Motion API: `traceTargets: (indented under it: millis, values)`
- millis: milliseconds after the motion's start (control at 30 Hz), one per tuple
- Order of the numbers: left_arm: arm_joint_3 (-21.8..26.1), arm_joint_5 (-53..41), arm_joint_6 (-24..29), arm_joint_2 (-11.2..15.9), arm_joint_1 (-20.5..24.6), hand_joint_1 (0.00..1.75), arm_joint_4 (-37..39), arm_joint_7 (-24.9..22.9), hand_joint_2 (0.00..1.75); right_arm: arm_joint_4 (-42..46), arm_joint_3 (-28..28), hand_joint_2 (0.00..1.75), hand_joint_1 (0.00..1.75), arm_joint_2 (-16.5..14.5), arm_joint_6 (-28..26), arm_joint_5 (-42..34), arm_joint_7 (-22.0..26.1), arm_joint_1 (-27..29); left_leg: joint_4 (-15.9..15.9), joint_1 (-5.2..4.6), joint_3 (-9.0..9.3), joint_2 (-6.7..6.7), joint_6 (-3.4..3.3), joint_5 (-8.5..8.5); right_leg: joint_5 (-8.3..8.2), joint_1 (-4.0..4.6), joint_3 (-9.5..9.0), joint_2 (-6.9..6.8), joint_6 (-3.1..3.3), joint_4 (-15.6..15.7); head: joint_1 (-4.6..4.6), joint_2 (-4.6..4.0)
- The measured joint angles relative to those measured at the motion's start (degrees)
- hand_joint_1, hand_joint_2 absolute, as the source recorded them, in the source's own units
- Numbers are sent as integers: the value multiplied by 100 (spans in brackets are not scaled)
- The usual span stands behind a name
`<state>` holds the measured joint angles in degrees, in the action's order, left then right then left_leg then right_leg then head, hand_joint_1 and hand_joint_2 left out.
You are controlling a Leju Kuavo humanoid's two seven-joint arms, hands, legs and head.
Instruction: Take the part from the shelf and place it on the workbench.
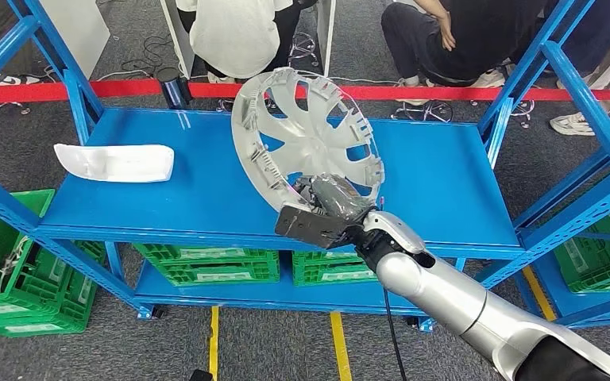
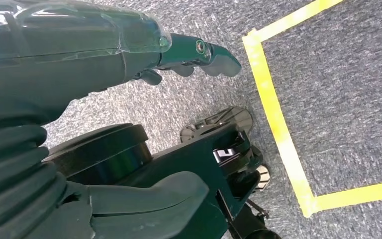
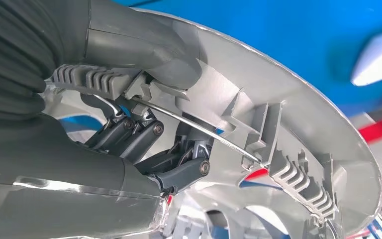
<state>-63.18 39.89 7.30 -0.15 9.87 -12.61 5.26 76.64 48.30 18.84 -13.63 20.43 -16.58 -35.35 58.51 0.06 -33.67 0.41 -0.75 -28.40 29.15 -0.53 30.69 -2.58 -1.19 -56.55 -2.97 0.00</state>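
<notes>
Reaching up from the lower right of the head view, the silver right arm (image 1: 461, 302) is ending in the right hand (image 1: 330, 210), which is gripping the lower rim of the silver wheel cover (image 1: 306, 131). From the right wrist camera the thumb (image 3: 144, 45) is pressing on the outside of the rim while the darker fingers (image 3: 179, 172) are curling in behind it, clamping the ribbed edge of the wheel cover (image 3: 288, 124) between them. That part is being held tilted off the shelf, its lower rim at the hand near the front of the blue shelf (image 1: 445, 175), its hollow side facing the camera.

Hanging low over grey carpet with yellow tape lines (image 2: 278, 129), the left hand (image 2: 199, 55) is holding nothing (its fingers are lying fairly straight and apart).

Under the shelf, green crates (image 1: 206, 266) are sitting on the lower tier, and more green crates (image 1: 16, 270) are stacked at the left; what is in them I cannot tell.

Farther left on the shelf top, a white part (image 1: 115, 162) is lying flat, well apart from the wheel cover. Beyond the shelf a red barrier belt (image 1: 87, 89) is stretched above the floor, and people (image 1: 238, 32) are sitting behind it.
</notes>
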Motion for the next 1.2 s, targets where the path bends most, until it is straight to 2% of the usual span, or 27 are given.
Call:
traceTargets:
  millis: [233, 367, 533, 600, 767, 900, 1067, 1200]
  values:
    - [25, 88, 16, 12, -115, 0, 2, 49, 175, 851, -359, 175, 175, 30, -863, -73, 442, 450, 0, 1, -2, -1, 1, -1, 8, 0, 0, -8, -3, 0, 2, 0]
    - [67, 161, 42, 33, -193, 0, 2, 115, 175, 1741, -599, 175, 175, 36, -957, -915, 1090, 808, 0, 1, -2, -2, 3, -3, 15, 1, 1, -8, -3, 0, 1, 0]
    - [155, 263, 70, 57, -264, 0, 3, 181, 175, 2975, -910, 175, 175, 35, -350, -3107, 2308, 1191, -1, 1, -2, -4, 3, -4, 19, 1, 1, -10, 2, 0, 7, 0]
    - [172, 289, 76, 66, -277, 0, 4, 202, 175, 3397, -1028, 175, 175, 35, -61, -3770, 2663, 1304, -1, 2, -1, -5, 3, -4, 21, 1, 1, -10, 3, 0, 6, 0]
    - [185, 309, 77, 81, -290, 0, 4, 217, 175, 4075, -1272, 175, 175, 33, 382, -4472, 3061, 1491, -2, 1, 1, -4, 3, -4, 20, 0, -1, -9, 4, 0, 2, 0]
    - [191, 320, 77, 91, -293, 0, 4, 222, 175, 4322, -1381, 175, 175, 32, 551, -4717, 3181, 1581, -1, 0, 3, 3, 3, -4, 17, -1, -1, -6, 2, 0, 0, 0]
    - [238, 375, 40, 95, -304, 0, 4, 256, 175, 4580, -1506, 175, 175, -7, 1251, -5531, 3627, 1811, -1, 0, 2, 6, 3, -4, 18, 0, -2, -7, 2, 0, -2, 0]
    - [286, 405, 3, 95, -305, 0, 4, 249, 175, 4700, -1583, 175, 175, -69, 1429, -5588, 3756, 2027, -2, 2, 3, 11, 6, -7, 23, 1, -1, -7, 3, 0, 6, 0]
